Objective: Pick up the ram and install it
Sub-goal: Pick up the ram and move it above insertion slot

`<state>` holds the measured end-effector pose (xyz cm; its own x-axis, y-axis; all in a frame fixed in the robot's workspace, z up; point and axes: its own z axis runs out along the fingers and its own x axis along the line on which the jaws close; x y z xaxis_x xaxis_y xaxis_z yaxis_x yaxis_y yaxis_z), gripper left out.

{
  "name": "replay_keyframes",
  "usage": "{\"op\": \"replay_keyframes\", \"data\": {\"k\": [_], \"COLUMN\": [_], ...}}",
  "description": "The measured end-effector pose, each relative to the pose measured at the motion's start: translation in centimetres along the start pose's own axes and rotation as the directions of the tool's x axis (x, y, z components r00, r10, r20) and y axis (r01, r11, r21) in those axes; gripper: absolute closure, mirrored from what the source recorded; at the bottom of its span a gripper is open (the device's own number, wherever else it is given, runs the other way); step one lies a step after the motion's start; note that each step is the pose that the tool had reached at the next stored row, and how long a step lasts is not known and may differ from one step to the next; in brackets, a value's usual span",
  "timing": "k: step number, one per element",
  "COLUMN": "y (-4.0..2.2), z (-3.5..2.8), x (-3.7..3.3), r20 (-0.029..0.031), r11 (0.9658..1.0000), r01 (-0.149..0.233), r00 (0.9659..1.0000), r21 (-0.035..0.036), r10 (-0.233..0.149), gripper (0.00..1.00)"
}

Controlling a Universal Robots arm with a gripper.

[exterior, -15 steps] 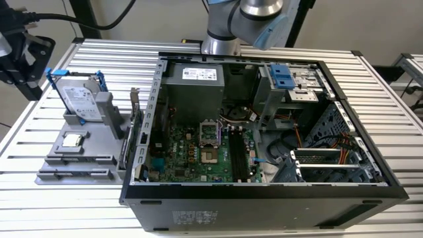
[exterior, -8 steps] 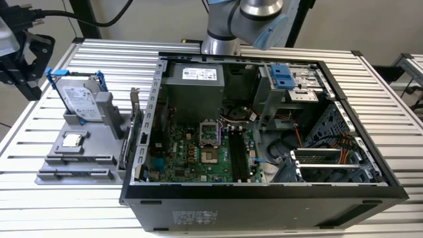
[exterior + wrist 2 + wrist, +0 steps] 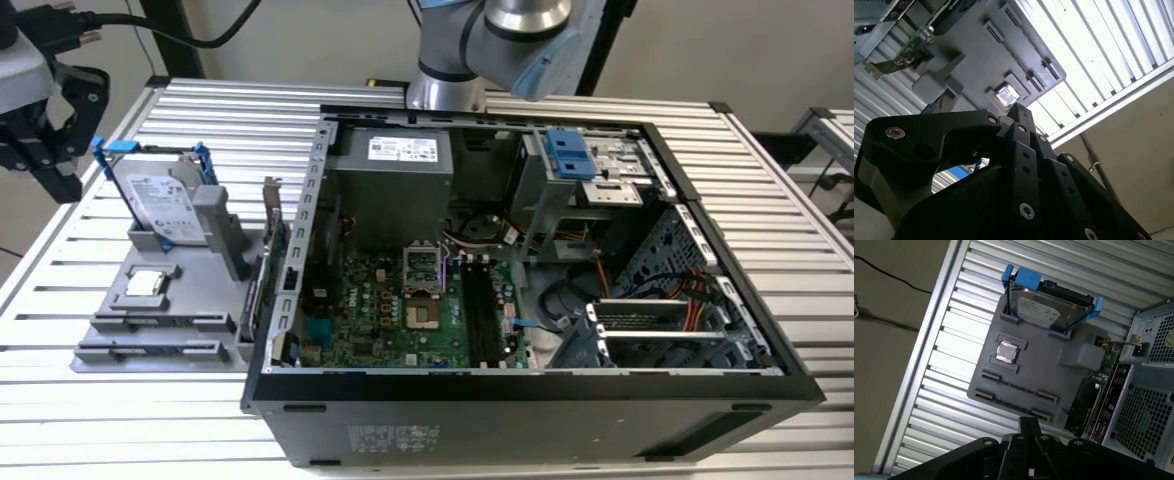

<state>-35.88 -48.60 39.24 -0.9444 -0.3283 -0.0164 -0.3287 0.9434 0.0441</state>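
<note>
Your end effector (image 3: 1029, 422) is clenched, empty — the thin dark ram stick (image 3: 1016, 386) lies beyond its tips, along the grey holder (image 3: 1054, 377)'s edge.

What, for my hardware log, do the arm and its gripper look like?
In the exterior view the arm is silver-grey metal with rounded joints and a light blue cap. In both wrist views the gripper is matte black, built of flat angular linkage plates fastened with small silver screws.
</note>
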Motion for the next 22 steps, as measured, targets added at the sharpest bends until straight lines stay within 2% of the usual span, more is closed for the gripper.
{"op": "replay_keyframes", "data": {"k": [3,7,12,16,22], "y": [0.00,0.00,0.00,0.00,0.00], "z": [0.00,0.00,-0.01,-0.02,-0.04], "x": [0.00,0.00,0.00,0.00,0.00], "r20": [-0.0017,-0.0038,-0.0061,-0.0083,-0.0115], "r11": [0.9993,0.9963,0.9899,0.9815,0.9638], "r01": [0.038,0.086,0.142,0.191,0.267], "r00": [0.9993,0.9963,0.9899,0.9815,0.9637], "r21": [-0.0007,-0.0016,-0.0026,-0.0036,-0.0055], "r10": [-0.038,-0.086,-0.142,-0.191,-0.267], "gripper": [1.00,1.00,1.00,1.00,1.00]}}
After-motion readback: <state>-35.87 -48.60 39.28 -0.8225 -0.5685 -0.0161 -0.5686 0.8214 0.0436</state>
